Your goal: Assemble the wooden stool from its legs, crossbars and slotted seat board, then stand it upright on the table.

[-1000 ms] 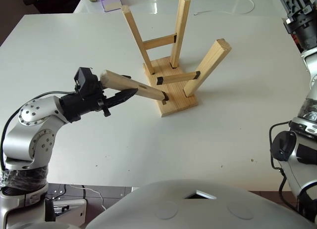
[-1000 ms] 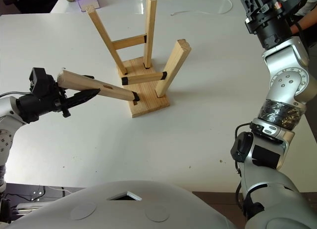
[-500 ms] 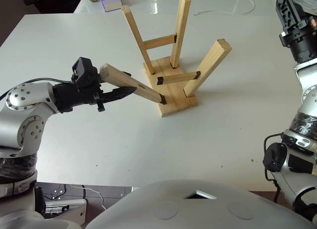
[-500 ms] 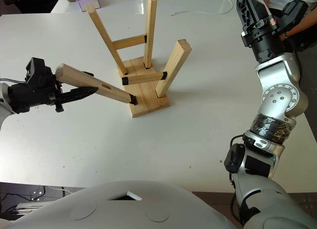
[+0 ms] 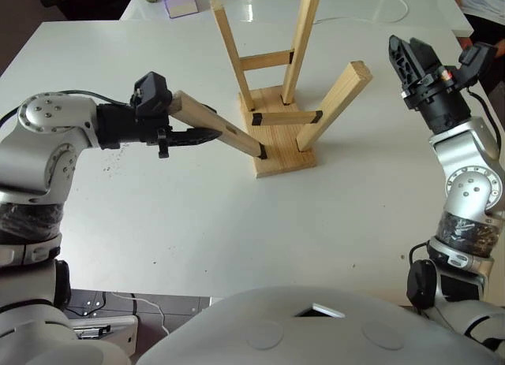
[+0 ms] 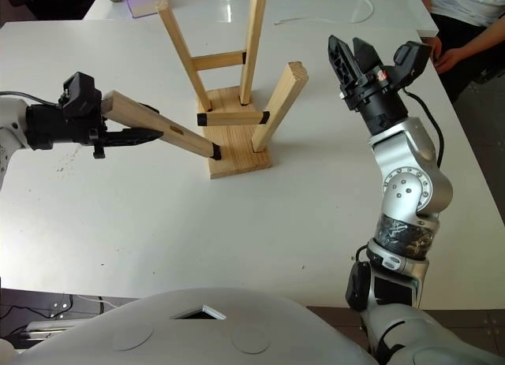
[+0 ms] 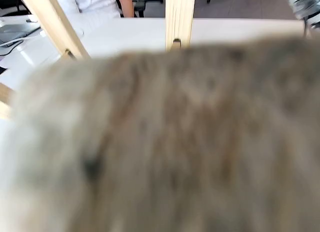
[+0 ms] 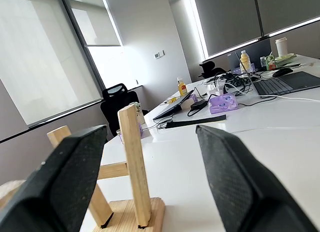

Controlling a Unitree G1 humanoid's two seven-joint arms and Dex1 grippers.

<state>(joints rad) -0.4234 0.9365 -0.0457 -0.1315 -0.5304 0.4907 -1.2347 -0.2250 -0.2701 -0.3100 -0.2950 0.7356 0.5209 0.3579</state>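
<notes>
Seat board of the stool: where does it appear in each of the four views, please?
Left eye view: seat board near picture centre.
Right eye view: seat board just left of centre.
Left wrist view: hidden behind the held leg.
Right wrist view: seat board beneath the far legs.
Shared landmark: the crossbar joining the far legs.

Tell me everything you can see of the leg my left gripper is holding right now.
The slanted leg is a pale wooden bar of square section, with a small, dark, empty slot on its side. It tilts low over the table. The left gripper is closed on its upper end. Its lower end, marked by a black fitting, meets the near left corner of the seat board.
</notes>
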